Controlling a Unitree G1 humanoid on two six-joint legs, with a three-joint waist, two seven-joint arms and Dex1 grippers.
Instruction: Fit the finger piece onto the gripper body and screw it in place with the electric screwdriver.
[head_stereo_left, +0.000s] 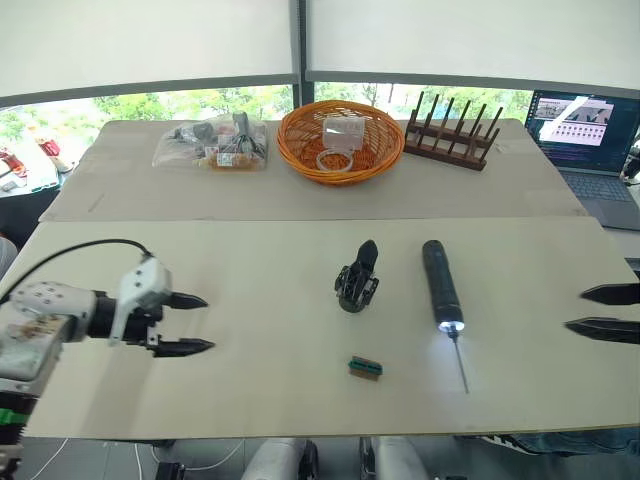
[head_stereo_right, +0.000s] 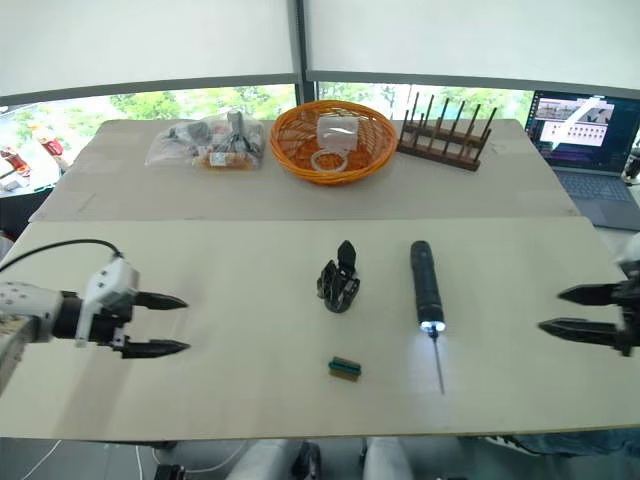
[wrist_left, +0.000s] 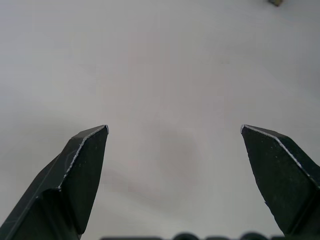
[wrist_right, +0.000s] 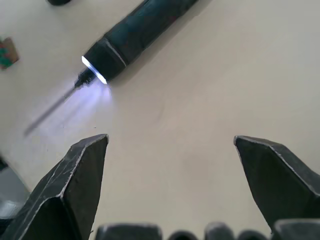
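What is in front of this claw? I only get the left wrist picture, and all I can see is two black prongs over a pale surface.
Observer: Nothing close. The left claw is open over bare table. The nearest thing is the gripper body, standing further toward the middle.
Operator: Is there a tool anywhere?
Observer: Yes. The electric screwdriver lies flat on the table to the right of the gripper body, apart from it, with its tip light on.
Operator: And the other claw?
Observer: The right claw is open too, near the table's right edge, holding nothing.
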